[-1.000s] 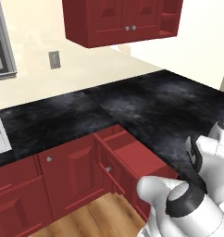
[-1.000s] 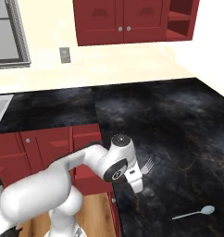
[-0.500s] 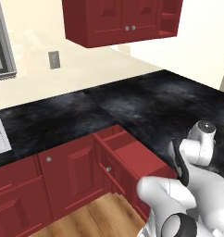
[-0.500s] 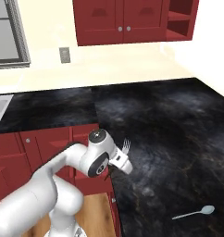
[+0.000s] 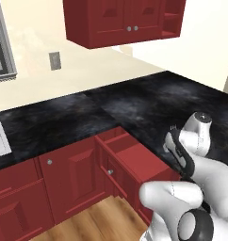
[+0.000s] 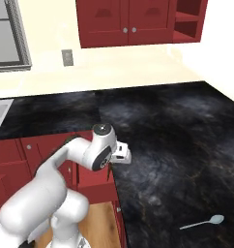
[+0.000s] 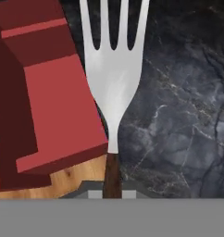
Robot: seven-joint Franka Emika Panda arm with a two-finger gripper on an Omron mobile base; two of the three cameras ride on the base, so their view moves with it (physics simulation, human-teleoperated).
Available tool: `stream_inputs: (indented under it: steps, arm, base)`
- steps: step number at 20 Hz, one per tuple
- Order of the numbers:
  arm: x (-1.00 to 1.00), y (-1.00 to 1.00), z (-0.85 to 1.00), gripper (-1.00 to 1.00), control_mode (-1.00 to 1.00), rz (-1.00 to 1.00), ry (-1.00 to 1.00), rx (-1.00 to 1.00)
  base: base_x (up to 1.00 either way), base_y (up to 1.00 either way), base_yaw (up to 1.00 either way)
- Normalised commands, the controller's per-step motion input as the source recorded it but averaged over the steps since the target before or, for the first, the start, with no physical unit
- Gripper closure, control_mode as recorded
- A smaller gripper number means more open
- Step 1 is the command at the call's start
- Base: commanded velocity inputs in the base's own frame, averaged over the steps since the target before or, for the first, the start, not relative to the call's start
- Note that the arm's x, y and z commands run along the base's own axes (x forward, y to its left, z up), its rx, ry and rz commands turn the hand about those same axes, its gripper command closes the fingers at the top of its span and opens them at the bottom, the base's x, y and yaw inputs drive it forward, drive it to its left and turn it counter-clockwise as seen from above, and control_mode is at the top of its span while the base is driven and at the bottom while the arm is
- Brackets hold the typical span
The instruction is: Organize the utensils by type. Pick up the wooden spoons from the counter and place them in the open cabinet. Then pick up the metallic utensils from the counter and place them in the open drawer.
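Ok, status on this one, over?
Tool shut on fork, over the counter edge beside the open drawer. Teaspoon on the counter. Nothing in the way.

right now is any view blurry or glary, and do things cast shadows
Hand view: the fork is sharp, with a soft sheen and no harsh glare. Right base view: the teaspoon on the counter is small but clear, its shadow too faint to tell. Left base view: even, flat light over the open drawer.
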Motion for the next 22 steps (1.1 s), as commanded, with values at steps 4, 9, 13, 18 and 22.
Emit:
stream_inputs:
  steps: [4,9,13,18,22]
  arm:
    - [0.3,0.57,0.13,1.0,-1.0,0.21,0.27,-0.23]
    - [0.3,0.54,0.02,1.0,-1.0,0.04,0.24,-0.14]
    - [0.3,0.44,-0.14,1.0,-1.0,0.0,0.15,-0.11]
    - [0.32,0.22,-0.2,1.0,-1.0,0.0,0.07,0.0]
    - [0.25,0.15,-0.18,1.0,-1.0,0.0,0.0,0.0]
  base:
    - [0.0,0.0,0.0]
    - [0.0,0.0,0.0]
    - [0.0,0.0,0.0]
    - [0.0,0.0,0.0]
    - [0.0,0.0,0.0]
